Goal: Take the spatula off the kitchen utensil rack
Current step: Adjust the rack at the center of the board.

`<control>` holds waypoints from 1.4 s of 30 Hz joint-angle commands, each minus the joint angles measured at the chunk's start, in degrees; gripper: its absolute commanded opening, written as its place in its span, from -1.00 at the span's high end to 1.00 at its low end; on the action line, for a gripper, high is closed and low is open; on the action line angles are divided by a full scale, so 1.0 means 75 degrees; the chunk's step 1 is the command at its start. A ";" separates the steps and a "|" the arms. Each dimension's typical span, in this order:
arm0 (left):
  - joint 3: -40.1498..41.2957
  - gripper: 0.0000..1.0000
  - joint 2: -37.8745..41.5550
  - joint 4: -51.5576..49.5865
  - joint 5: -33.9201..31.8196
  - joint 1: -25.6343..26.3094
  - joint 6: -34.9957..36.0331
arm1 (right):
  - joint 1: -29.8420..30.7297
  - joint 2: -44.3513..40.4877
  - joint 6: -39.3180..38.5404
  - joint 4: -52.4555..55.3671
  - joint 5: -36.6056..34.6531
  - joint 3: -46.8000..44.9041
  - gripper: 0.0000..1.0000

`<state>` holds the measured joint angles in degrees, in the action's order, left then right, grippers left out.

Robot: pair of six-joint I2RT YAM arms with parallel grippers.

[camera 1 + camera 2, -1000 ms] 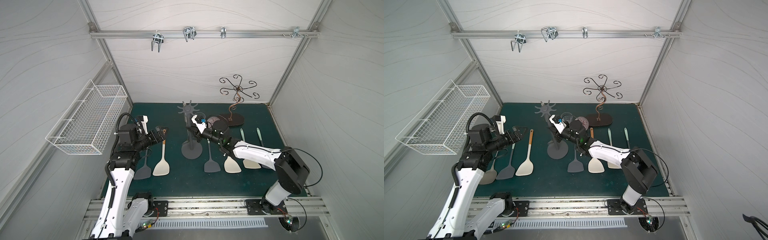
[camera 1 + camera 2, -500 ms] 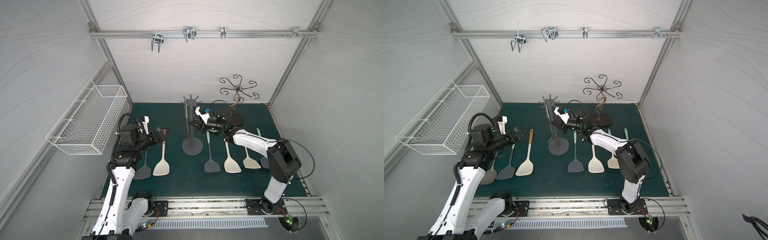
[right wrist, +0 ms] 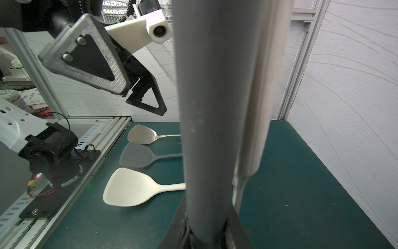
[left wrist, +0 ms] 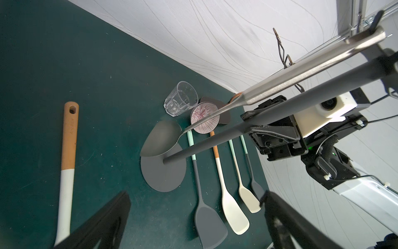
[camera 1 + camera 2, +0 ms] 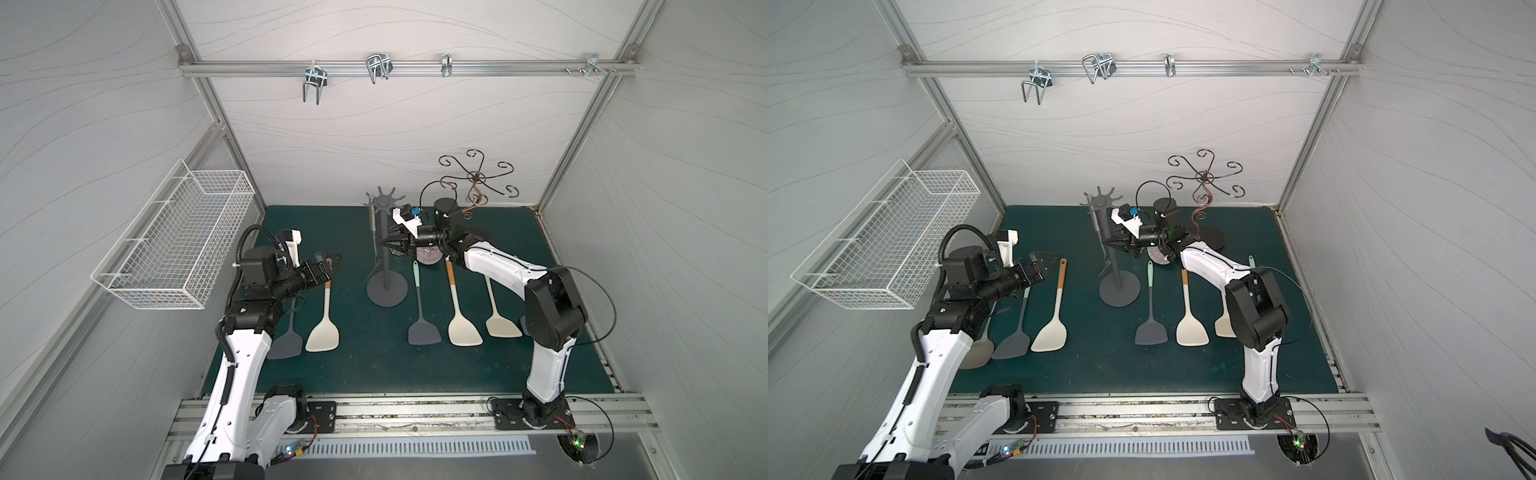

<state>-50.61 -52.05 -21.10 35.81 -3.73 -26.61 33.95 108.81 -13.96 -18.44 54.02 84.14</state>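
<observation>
Green mat point(image 5: 365, 374) under white walls. Nearest the front, loose utensils lie either side of the utensil rack point(image 5: 387, 272): a cream spatula point(image 5: 322, 337) to its left, a grey spatula point(image 5: 423, 332) to its right. Level with the rack, the left gripper point(image 5: 332, 262) hovers to its left, apart from it, jaws spread wide. From the right, the right gripper point(image 5: 385, 245) is clamped on the rack's pole. The metal spatula point(image 4: 258, 92) hangs from a crown hook, close along the pole's left side, blade low by the base. Behind the rack: patterned dish point(image 4: 204, 120), glass point(image 4: 182, 99), curly bronze stand point(image 5: 476, 178).
</observation>
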 commanded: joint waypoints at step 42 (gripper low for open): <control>-0.1044 -0.99 -0.0972 0.2076 0.2609 -0.0054 0.1373 | -0.0648 -0.5671 0.2363 0.0795 -0.3066 -0.4189 -0.73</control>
<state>-54.70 -58.81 -7.42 52.66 -3.73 -21.21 29.36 71.33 -2.46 -15.94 37.56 55.99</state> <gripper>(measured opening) 0.995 0.856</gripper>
